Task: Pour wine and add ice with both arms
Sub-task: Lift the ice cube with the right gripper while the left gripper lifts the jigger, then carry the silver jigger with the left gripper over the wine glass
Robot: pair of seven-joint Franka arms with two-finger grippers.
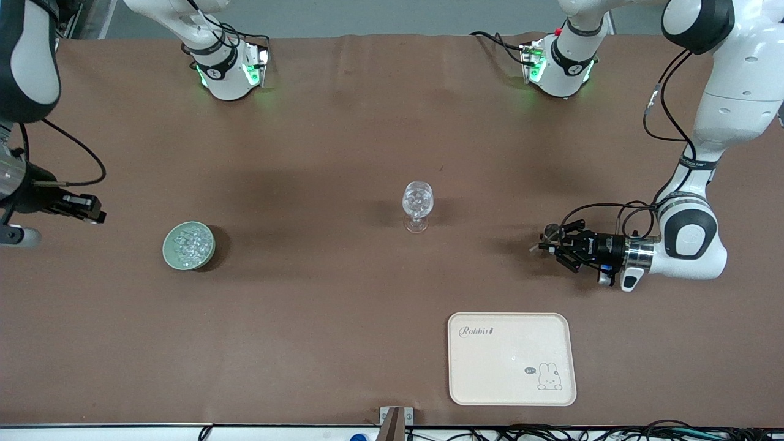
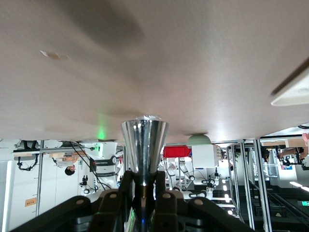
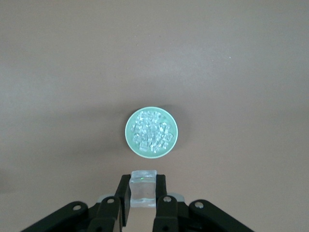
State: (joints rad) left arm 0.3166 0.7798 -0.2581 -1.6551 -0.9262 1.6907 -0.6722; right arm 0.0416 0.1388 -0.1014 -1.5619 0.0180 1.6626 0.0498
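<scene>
I logged the worktop first: brown, with a cream tray near the front-camera edge toward the left arm's end, nothing on it.

The left arm lay low along its end of the worktop. Its left claw pointed toward the centre and was pinched on a shiny metal cone-shaped cup, gripped at its narrow end with the wide mouth facing away. I could not tell whether the cup held any liquid.

The right arm entered at its own end of the worktop. The right claw hung over the surface beside the green bowl, between the bowl and that end edge, pinching a single ice cube.

The stemmed glass stood upright near the centre of the worktop, well apart from both claws. It looked faceted; I could not tell if it was filled.

The remaining ice was heaped in the green bowl.

My judgement: the ice step was in hand, cube picked, not yet delivered. The next move called for carrying the cube across to above the glass rim, then releasing it low to avoid tipping the glass.
</scene>
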